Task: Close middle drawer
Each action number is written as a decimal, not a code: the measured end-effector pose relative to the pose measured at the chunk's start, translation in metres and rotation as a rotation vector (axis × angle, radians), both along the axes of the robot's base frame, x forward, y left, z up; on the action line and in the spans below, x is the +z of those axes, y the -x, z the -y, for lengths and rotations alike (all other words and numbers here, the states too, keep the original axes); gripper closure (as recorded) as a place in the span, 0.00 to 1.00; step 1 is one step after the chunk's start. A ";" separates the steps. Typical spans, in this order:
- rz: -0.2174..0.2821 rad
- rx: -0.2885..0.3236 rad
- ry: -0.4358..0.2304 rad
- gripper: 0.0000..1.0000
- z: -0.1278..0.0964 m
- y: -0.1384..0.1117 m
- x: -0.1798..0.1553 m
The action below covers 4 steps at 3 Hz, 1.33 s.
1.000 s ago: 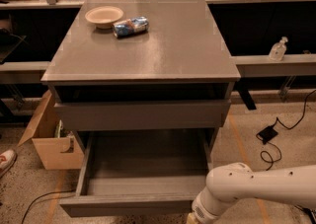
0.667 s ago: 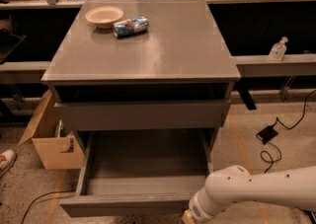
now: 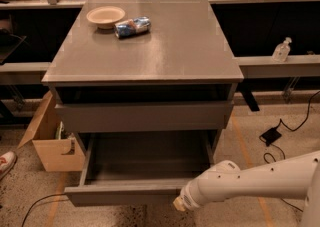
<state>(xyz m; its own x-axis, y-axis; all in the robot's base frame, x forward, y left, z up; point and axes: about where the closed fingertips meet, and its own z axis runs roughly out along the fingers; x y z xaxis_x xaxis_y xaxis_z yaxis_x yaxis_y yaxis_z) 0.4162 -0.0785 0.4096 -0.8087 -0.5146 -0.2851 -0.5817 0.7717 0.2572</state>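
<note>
Gripper (image 3: 181,204) low, at right end of middle drawer (image 3: 120,194) front; touching or just beside, cannot be told. Opening cannot be told; nothing seen held. Drawer pulled well out, lying left of and beyond gripper, front's long axis left-right. Push judged needed straight away from gripper, into cabinet (image 3: 145,51). Upper drawer front (image 3: 145,116) above and beyond. Cardboard box (image 3: 52,146) far left; bowl (image 3: 105,16) and can (image 3: 132,26) well beyond, on top. Path judged unobstructed.

Warm, dim light falls from above. A pale sheen spreads over the worktop (image 3: 200,31) toward its front right corner. The middle drawer (image 3: 145,163) sits in shadow. The brightly lit gripper (image 3: 180,204) hangs below the worktop's front edge, rightward.
</note>
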 end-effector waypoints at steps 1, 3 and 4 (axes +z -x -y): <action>0.062 0.000 -0.034 1.00 -0.016 -0.031 -0.008; 0.133 0.003 -0.078 1.00 -0.032 -0.061 -0.005; 0.156 0.084 -0.060 1.00 -0.046 -0.071 -0.003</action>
